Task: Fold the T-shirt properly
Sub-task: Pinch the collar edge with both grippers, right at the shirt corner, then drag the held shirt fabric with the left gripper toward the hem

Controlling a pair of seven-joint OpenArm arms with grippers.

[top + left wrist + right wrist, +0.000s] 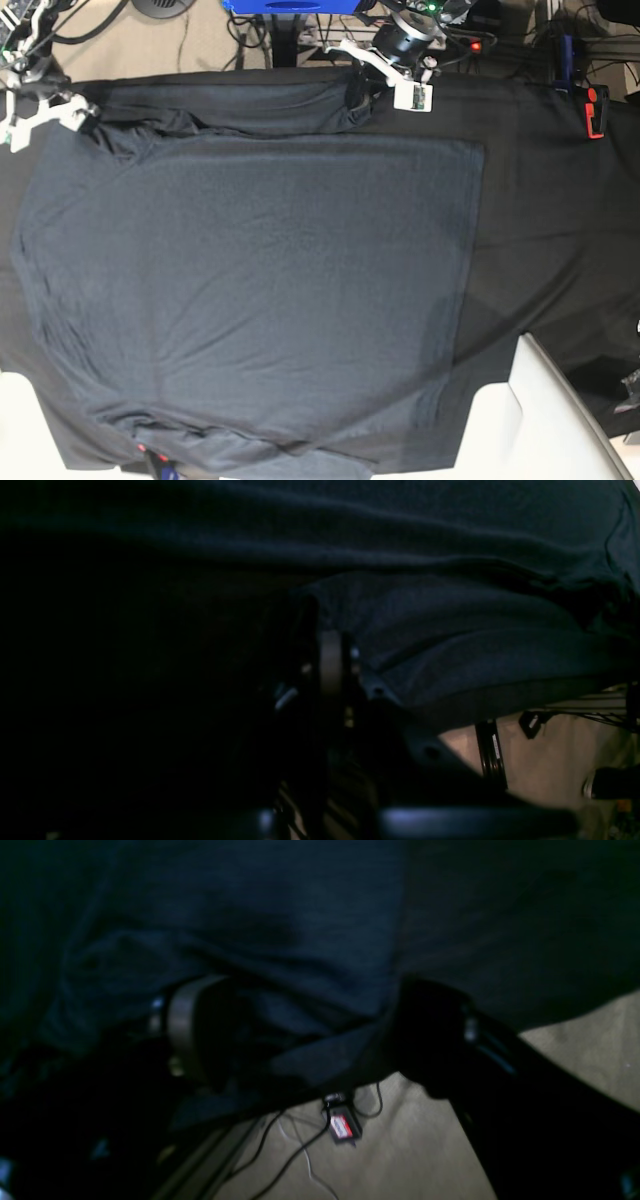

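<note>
The dark slate-grey T-shirt (260, 280) lies spread flat over most of the table, with a strip along its far edge folded over. My left gripper (358, 95) sits at that far edge near the middle. In the left wrist view its fingers (327, 655) are pressed together with T-shirt cloth (450, 630) bunched at them, so it is shut on the shirt. My right gripper (85, 118) is at the shirt's far left corner. In the right wrist view the right gripper (310, 990) stands open, wide apart, with a fold of the T-shirt (300, 965) lying between its fingers.
A blacker table cover (560, 200) shows to the right of the shirt. A red clamp (593, 110) grips the far right edge. A white object (540, 420) stands at the near right corner. Cables and a small red-labelled box (342, 1127) lie on the floor beyond the table edge.
</note>
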